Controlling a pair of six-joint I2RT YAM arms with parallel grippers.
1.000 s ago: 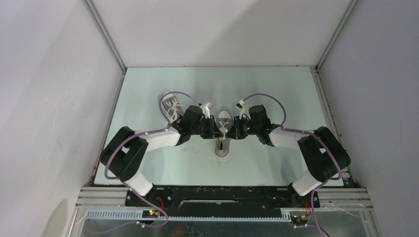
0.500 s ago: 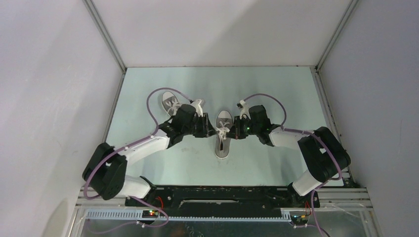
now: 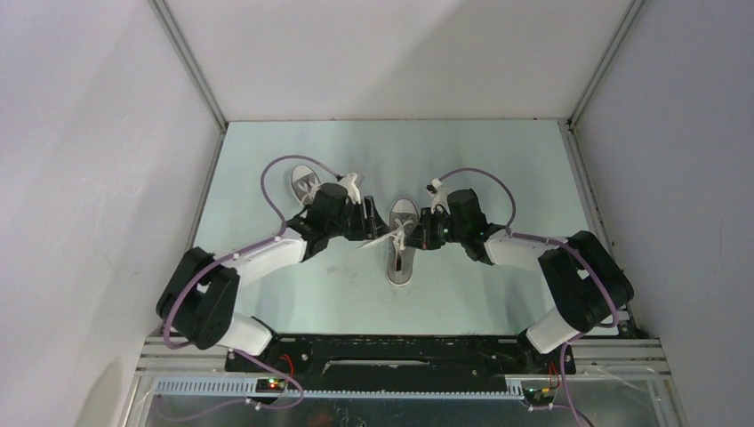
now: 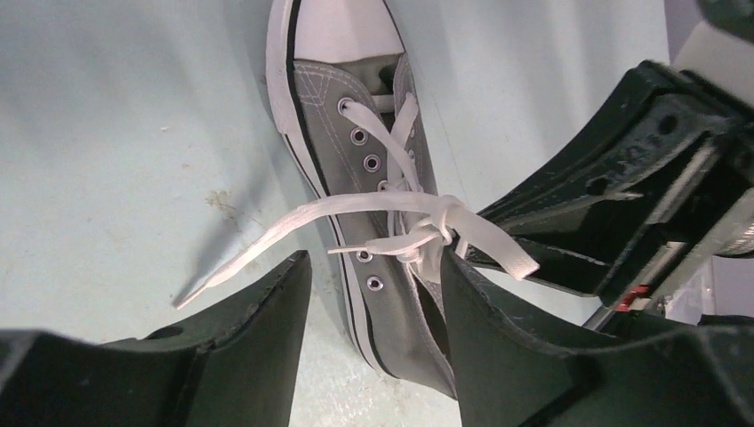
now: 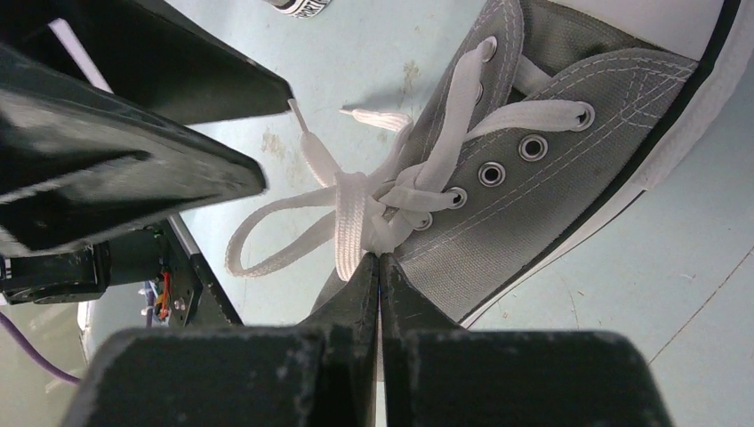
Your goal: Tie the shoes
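Note:
One grey shoe [image 3: 401,253] with a white toe cap lies in the middle of the table, toe pointing away from me. Its white laces [image 4: 436,222] are gathered in a knot over the eyelets, and one loose end [image 4: 240,253] trails left onto the table. My left gripper [image 3: 370,219] is open just left of the shoe, and its jaws straddle the shoe's side [image 4: 373,267]. My right gripper [image 3: 423,233] is shut on a lace right at the knot [image 5: 381,260]. The second shoe [image 3: 305,182] lies far left, partly hidden by my left arm.
The pale green table [image 3: 498,160] is enclosed by white walls on three sides. The two grippers face each other closely across the shoe. Purple cables [image 3: 276,178] loop over both wrists.
My left arm has swung its elbow down and left, and its gripper has drawn back up and left from the knot. A lace end now trails left of the shoe. The right gripper has held still.

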